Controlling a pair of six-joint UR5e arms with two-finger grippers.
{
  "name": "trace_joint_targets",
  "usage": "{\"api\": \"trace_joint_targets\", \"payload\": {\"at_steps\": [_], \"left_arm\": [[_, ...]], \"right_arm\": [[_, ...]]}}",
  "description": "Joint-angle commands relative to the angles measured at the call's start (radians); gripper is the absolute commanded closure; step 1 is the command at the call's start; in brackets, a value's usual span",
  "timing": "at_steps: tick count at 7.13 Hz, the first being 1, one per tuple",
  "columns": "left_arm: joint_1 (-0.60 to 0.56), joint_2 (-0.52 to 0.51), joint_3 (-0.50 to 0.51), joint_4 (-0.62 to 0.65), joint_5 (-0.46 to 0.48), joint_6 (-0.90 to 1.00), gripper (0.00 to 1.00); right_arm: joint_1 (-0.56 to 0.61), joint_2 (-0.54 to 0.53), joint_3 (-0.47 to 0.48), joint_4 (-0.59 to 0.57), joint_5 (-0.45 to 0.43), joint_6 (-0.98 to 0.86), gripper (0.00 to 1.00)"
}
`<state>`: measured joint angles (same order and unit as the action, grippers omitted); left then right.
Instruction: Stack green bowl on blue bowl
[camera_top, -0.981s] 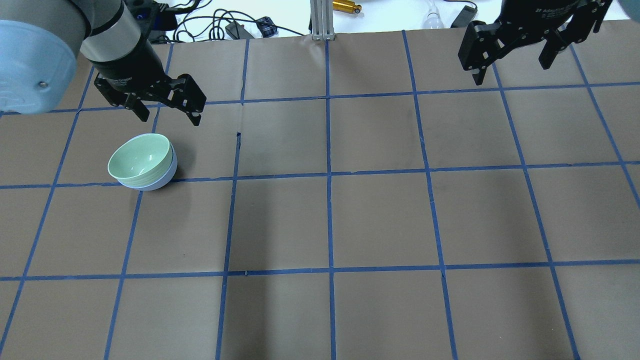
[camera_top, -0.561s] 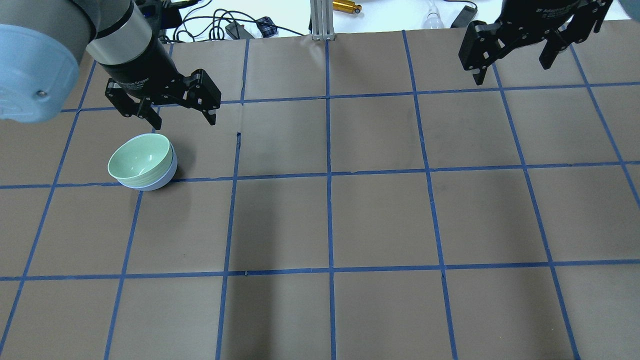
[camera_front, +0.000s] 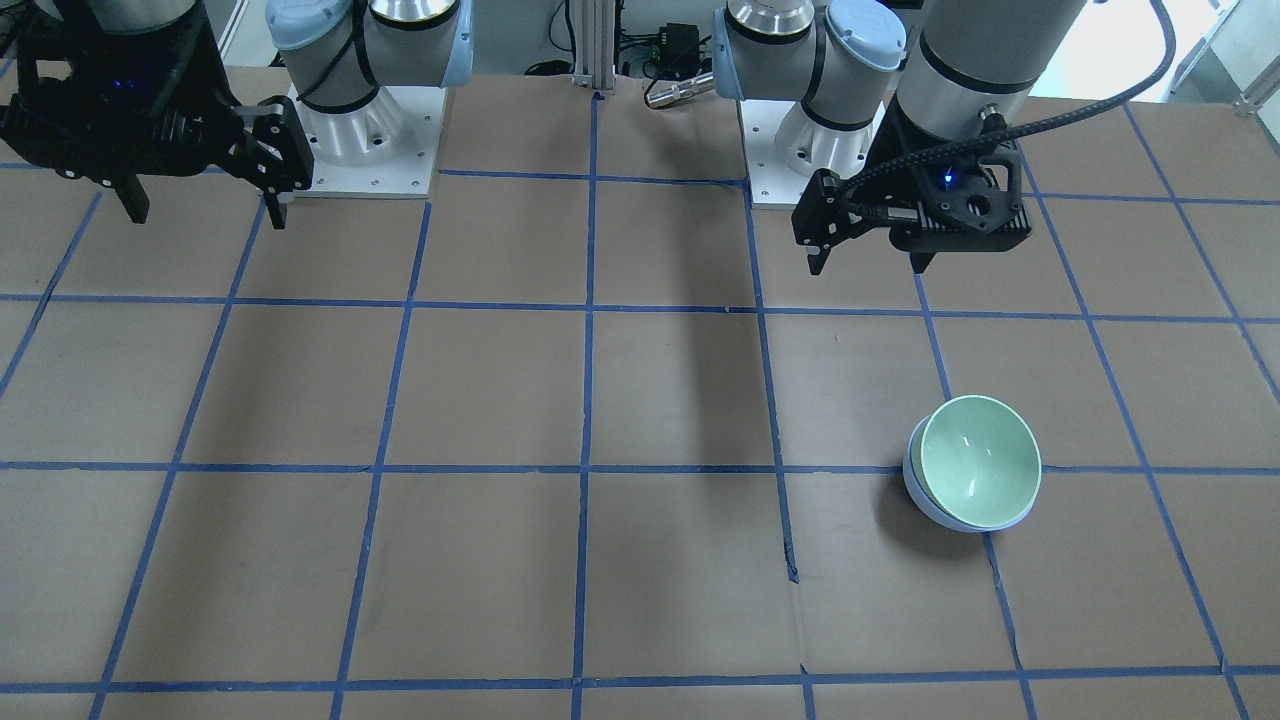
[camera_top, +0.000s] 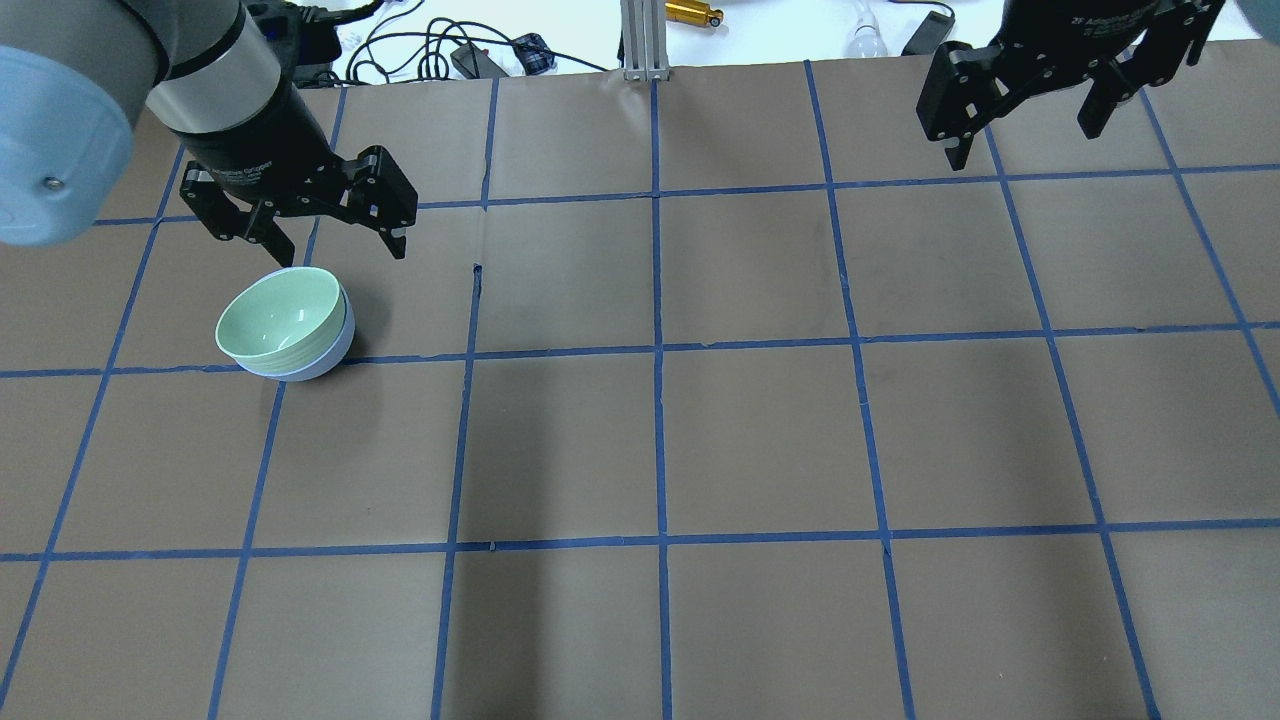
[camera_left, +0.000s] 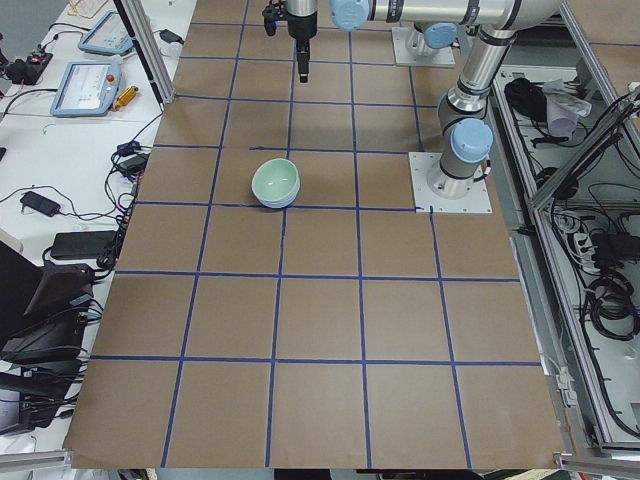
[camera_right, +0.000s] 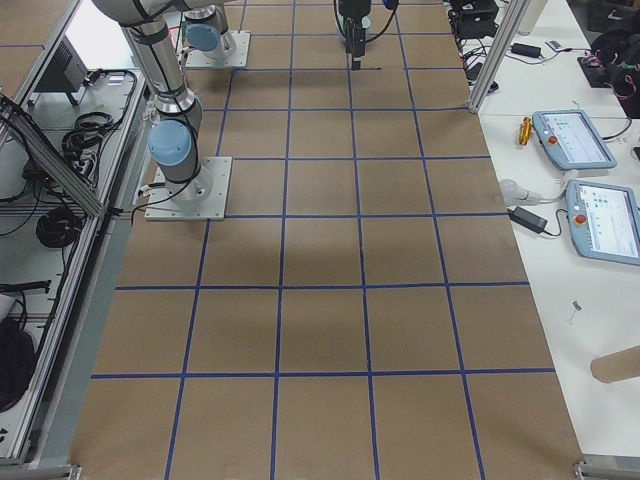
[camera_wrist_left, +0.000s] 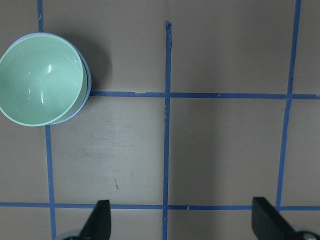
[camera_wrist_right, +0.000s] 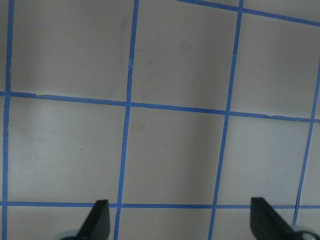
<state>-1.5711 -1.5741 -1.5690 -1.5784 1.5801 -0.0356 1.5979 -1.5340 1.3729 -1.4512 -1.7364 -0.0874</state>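
The green bowl (camera_top: 280, 315) sits nested inside the blue bowl (camera_top: 330, 360), tilted, on the brown table at the left. Both also show in the front-facing view, the green bowl (camera_front: 980, 468) in the blue bowl (camera_front: 922, 500), and in the left wrist view's top left, the green bowl (camera_wrist_left: 42, 77) in the blue bowl (camera_wrist_left: 88, 87). My left gripper (camera_top: 340, 245) is open and empty, raised above the table just beside the bowls (camera_front: 867, 265). My right gripper (camera_top: 1022, 140) is open and empty, raised at the far right (camera_front: 205, 215).
The table (camera_top: 760, 440) is brown paper with a blue tape grid. Cables and small devices (camera_top: 470, 50) lie beyond its edge, with a metal post (camera_top: 645, 40). The two arm bases (camera_front: 360, 130) stand at the table's robot side.
My left gripper shifted a little to the right and then back left beside the bowls, staying open. The bowls and the right arm have not moved.
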Motion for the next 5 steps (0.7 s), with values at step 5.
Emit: {"api": "trace_joint_targets", "payload": {"at_steps": [5], "left_arm": [[0.000,0.005,-0.003,-0.011,-0.006,-0.001,0.00]], "right_arm": [[0.001,0.000,0.000,0.000,0.000,0.000,0.00]]}}
